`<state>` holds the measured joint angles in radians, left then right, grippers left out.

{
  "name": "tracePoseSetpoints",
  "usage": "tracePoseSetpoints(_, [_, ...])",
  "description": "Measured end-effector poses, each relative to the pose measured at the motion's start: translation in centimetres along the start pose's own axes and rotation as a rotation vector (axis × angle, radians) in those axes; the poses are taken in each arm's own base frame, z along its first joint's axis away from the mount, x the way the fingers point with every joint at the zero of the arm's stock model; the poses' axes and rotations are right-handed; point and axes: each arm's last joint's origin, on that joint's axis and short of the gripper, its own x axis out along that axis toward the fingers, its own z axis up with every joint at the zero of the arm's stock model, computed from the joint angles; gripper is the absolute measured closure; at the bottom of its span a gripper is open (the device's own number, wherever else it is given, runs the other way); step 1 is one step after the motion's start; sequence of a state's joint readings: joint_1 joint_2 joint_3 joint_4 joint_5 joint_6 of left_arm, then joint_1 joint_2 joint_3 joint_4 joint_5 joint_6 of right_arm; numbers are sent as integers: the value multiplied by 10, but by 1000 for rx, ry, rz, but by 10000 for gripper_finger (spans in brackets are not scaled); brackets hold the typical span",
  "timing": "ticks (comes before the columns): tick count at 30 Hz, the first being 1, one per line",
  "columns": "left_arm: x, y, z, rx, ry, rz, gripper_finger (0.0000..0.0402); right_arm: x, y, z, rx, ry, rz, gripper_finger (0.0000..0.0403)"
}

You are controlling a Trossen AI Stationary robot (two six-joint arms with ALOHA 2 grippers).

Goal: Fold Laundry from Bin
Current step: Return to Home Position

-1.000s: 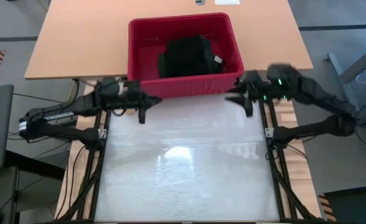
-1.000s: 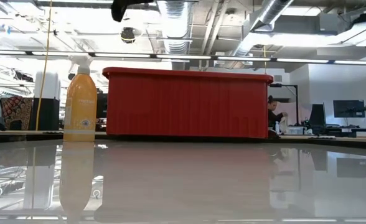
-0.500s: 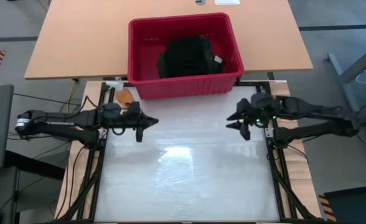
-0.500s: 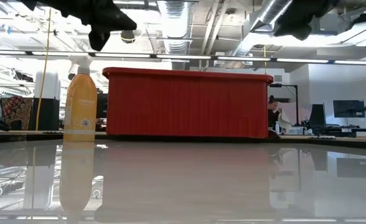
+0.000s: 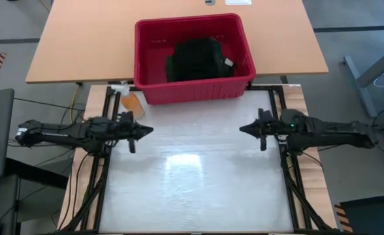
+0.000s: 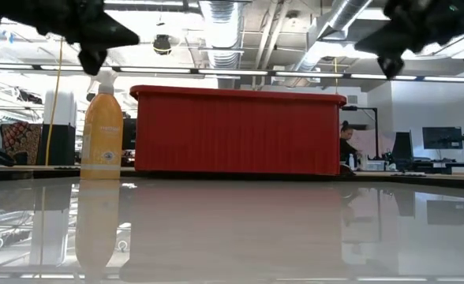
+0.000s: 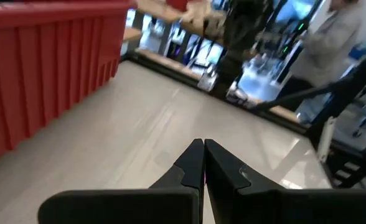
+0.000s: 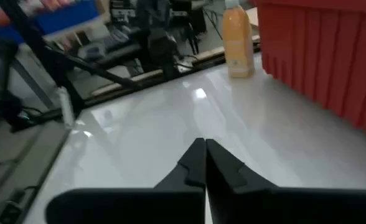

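While both arms reach inward over the side edges of the white worktop [image 5: 192, 189], the bin [image 5: 192, 91] stands at the middle of the far edge, against the tan table [image 5: 81, 46] behind it. The laundry [image 5: 193, 59] rests inside the bin as one dark folded pile, a small white label [image 5: 228, 62] showing on the side toward the right arm. An orange spray bottle [image 5: 130, 100] stands at the far left corner of the worktop, just beside the bin's near left corner.

The left gripper [image 5: 145, 130] sits over the left edge, pointing inward across the worktop, well apart from the bin; its wrist view shows the two fingers [image 7: 189, 165] pressed together with nothing between them. The right gripper [image 5: 247, 128] mirrors it over the right edge, its fingers [image 8: 189, 163] likewise pressed together and empty. Both hang above the surface in the low view. A person [image 6: 346, 147] shows in the room beyond.
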<state>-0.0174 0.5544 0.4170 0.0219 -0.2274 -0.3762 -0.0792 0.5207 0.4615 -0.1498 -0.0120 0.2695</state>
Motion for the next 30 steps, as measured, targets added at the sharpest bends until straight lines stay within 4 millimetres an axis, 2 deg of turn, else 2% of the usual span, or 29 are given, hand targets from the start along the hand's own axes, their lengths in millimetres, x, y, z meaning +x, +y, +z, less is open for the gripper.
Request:
tracePoseSetpoints(2, [-10, 4, -5, -15, -34, -16, 401, -7, -4, -13, 24, -45, 5, 388])
tracePoseSetpoints(8, [-33, 16, -18, -47, -137, -38, 401, -20, -16, -45, 79, -138, -32, 381])
tracePoseSetpoints(15, [-48, 26, -31, -70, -244, -43, 401, -27, -23, -68, 90, -216, -43, 387])
tracePoseSetpoints(21, [-46, 34, -49, -120, -264, -22, 401, -25, -26, -82, 105, -203, -45, 385])
tracePoseSetpoints(25, [-43, 33, -52, -127, -336, -80, 401, -20, -28, -87, 100, -220, -39, 385])
tracePoseSetpoints(30, [-38, 37, -63, -116, -355, -73, 401, -16, -29, -93, 79, -238, 0, 384])
